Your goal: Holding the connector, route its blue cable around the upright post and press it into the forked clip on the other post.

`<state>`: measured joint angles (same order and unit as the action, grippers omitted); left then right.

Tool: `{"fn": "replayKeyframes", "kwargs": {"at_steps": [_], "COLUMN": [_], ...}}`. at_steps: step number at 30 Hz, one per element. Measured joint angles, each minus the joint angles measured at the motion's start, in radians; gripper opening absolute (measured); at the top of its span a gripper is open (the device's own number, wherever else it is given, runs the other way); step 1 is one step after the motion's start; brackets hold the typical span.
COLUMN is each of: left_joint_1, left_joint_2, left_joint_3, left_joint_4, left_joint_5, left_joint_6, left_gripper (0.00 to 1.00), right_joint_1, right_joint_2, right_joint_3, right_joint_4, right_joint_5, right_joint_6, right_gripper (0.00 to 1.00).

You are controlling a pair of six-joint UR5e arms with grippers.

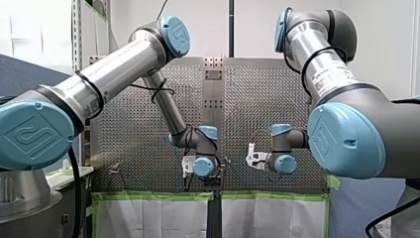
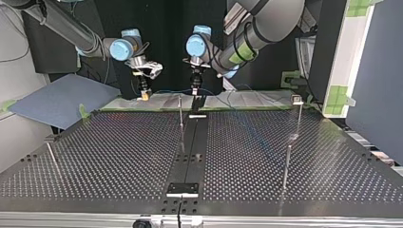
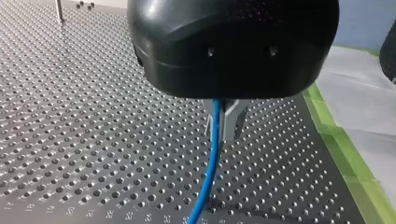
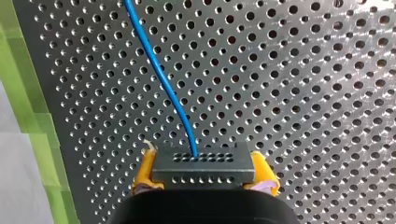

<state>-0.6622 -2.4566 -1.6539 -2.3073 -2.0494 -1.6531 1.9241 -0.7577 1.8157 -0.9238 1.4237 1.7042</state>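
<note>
Connector point(image 4: 203, 163): you are finding it at the top view's left, above the table edge nearest the arms; it is a dark block with rows of small holes, sitting crosswise between two yellow pads point(image 4: 145, 170)
Right gripper point(image 4: 204, 173): my right gripper is clamping the connector, one pad pressing on each end; it is hanging over the perforated table point(image 4: 303, 93), near the green tape point(image 4: 28, 116) along the table's edge
Blue cable point(image 4: 163, 84): you are seeing it leave the middle of the connector's holed face and curve away over the table; in the top view it is showing only as a thin line running from my right gripper toward my left one
Upright post point(image 2: 181, 114): it is standing at the table's dark centre strip, slightly nearer the top camera than the two grippers and between them across the view; you cannot tell whether the cable is touching it
Left gripper point(image 3: 224, 123): my left gripper is hanging just right of that post in the top view; under its black housing the metal fingers point(image 3: 232, 119) are drawn together on the blue cable, which is passing between them and running on down toward the table
Clip post point(image 2: 298, 116): it is standing at the top view's right, well apart from both grippers; it is carrying a small pale head point(image 2: 297, 99), too small for you to tell its shape
Plain post point(image 2: 287, 164): it is standing nearer the top camera, close to the clip post
</note>
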Motion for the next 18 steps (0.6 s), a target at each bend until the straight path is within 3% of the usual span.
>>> {"fn": "replayKeyframes", "kwargs": {"at_steps": [18], "left_joint_1": [0.001], "left_joint_2": [0.0], "left_joint_3": [0.003], "left_joint_4": [-0.004], "left_joint_5": [0.02], "left_joint_6": [0.02], "left_gripper": [0.0], "right_joint_1": [-0.02], "right_joint_2": [0.0], "right_joint_3": [-0.009], "right_joint_4": [0.001], "right_joint_5": [-0.002], "right_joint_6": [0.001], "right_gripper": [0.0]}}
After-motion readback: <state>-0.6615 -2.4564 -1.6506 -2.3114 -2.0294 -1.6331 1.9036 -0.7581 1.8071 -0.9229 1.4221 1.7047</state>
